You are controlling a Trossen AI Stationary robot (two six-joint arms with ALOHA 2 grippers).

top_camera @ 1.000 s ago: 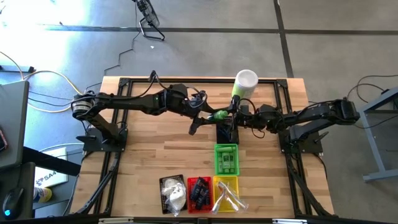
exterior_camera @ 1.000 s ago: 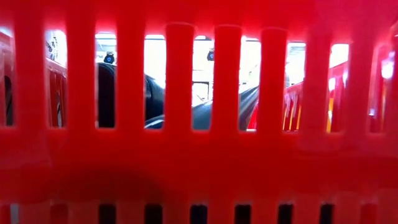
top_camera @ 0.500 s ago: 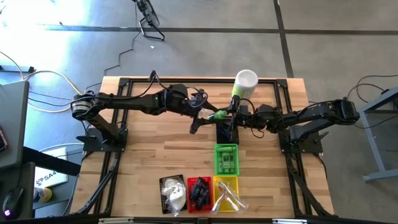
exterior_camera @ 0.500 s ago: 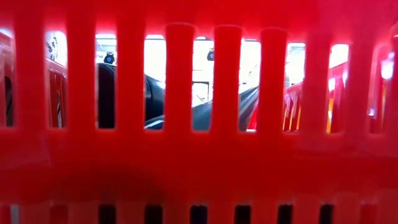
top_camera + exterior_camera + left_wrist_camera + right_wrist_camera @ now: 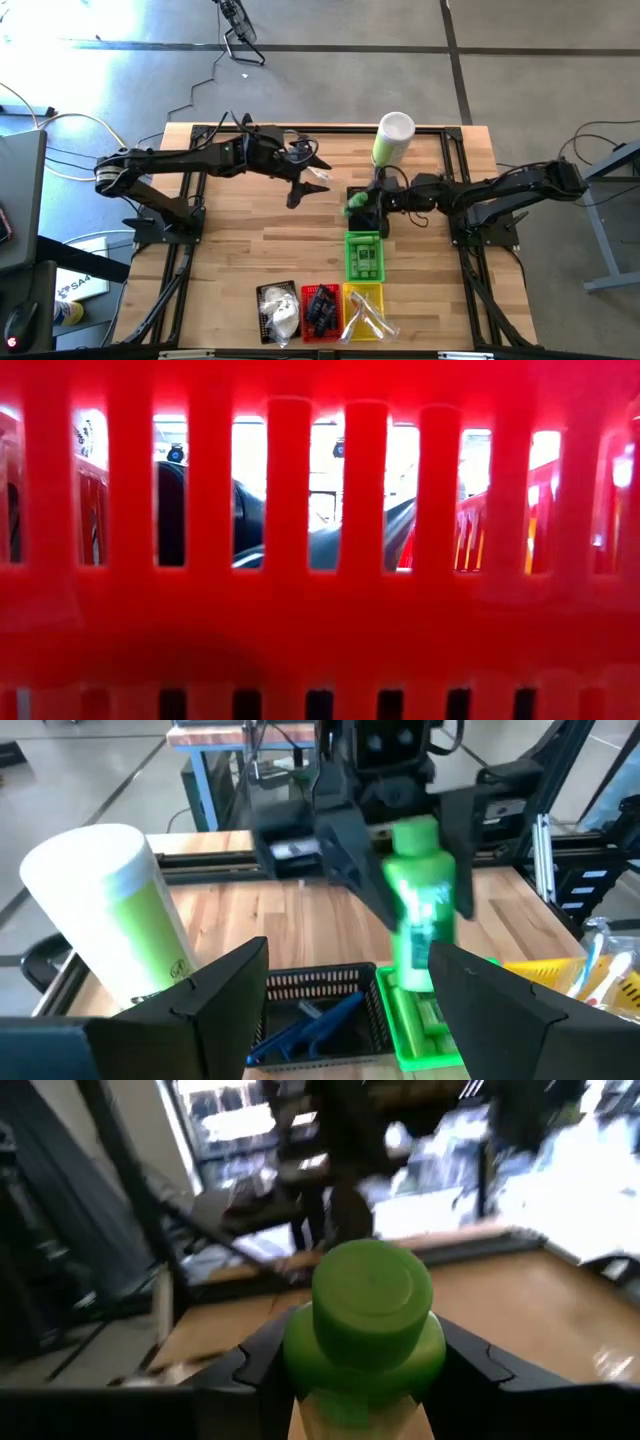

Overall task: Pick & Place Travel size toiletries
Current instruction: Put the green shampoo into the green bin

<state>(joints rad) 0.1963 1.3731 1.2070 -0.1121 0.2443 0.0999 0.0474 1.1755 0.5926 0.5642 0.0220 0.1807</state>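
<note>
High view: the right tool clamps a small green plastic bottle, held just short of the green slatted basket, probably so it can drop among its own kind. The left tool hangs empty, fingers apart, off to the side over the wooden counter, leaving the bottle to its partner.
Low view: red basket slats block much of the view; neither tool shows.
Left wrist view: beyond the spread left tool's fingers, the bottle stands upright in the right tool, above the black basket; a tall green-and-white canister stands aside.
Right wrist view: the bottle's round cap sits between the right tool's fingers, gripped at the neck to keep it vertical.
</note>
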